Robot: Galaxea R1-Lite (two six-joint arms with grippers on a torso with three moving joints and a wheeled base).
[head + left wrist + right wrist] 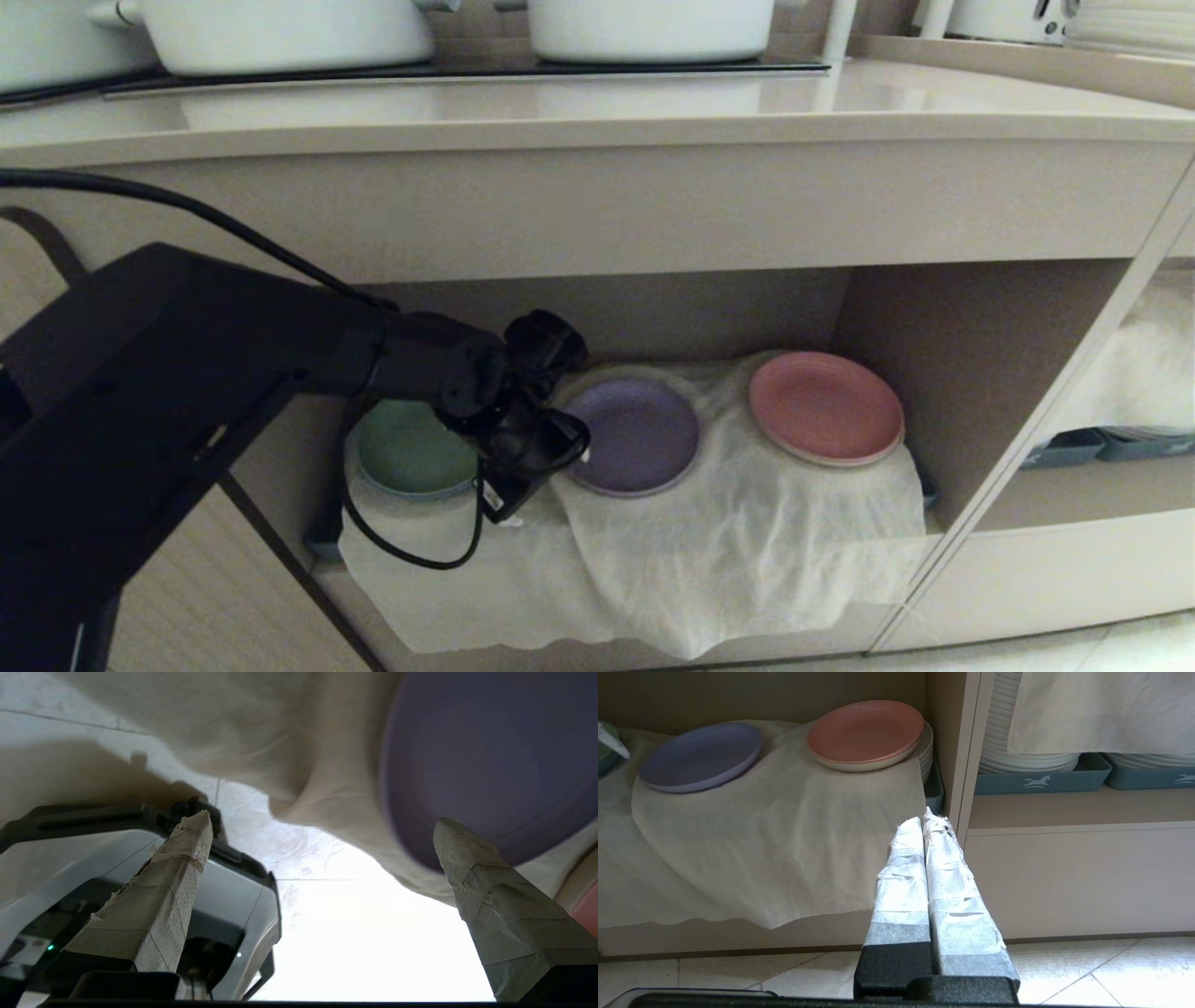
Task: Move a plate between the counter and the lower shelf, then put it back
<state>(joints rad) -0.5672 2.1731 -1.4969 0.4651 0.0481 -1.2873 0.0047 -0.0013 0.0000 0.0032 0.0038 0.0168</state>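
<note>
Lavender plate on the draped lower shelf

The round matte lavender-purple plate (633,435) lies on the white gauzy cloth (738,541); the left gripper (322,858) hangs just beside it, fingers spread wide, empty.

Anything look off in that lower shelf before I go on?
Only the white cloth: rumpled, one corner drooping over the lower shelf front edge. The purple plate sits flat on it; left gripper open beside it.

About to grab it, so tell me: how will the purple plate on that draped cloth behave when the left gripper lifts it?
The plate looks rigid and matte, so probably not slippery. It sits on loose cloth, which may drag or bunch. The shallow rim gives the open left gripper little to pinch; it may tilt.
</note>
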